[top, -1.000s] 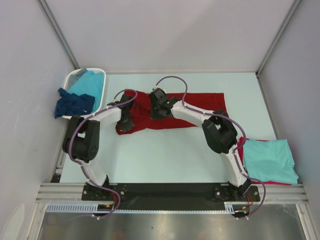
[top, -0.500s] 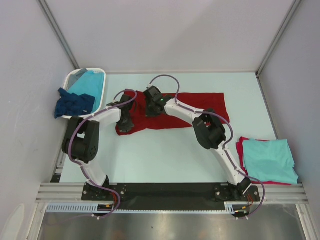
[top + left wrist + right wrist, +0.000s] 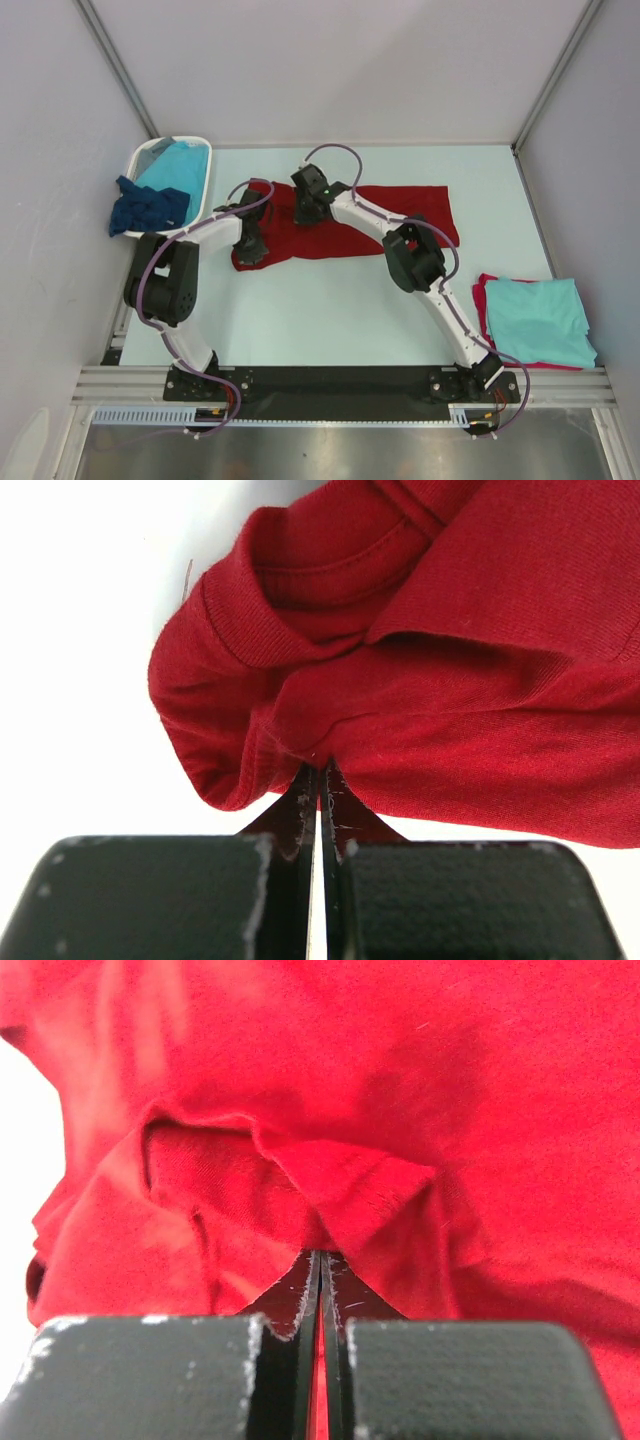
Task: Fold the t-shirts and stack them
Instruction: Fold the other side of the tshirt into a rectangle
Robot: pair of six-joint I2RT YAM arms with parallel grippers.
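A dark red t-shirt lies spread across the far middle of the table, bunched at its left end. My left gripper is shut on a fold at that left end; the left wrist view shows the red cloth pinched at the tips. My right gripper is shut on the shirt's upper left part; the right wrist view shows a red fold between the jaws. A folded turquoise t-shirt lies on a folded red one at the near right. A turquoise t-shirt and a dark navy one are at the basket.
A white plastic basket stands at the far left; the navy shirt hangs over its left rim. Metal frame posts and grey walls close in the table on three sides. The arm bases sit on a black rail at the near edge.
My right gripper has moved left and toward the far edge along the red shirt, its arm stretching out. The left gripper has stayed put.
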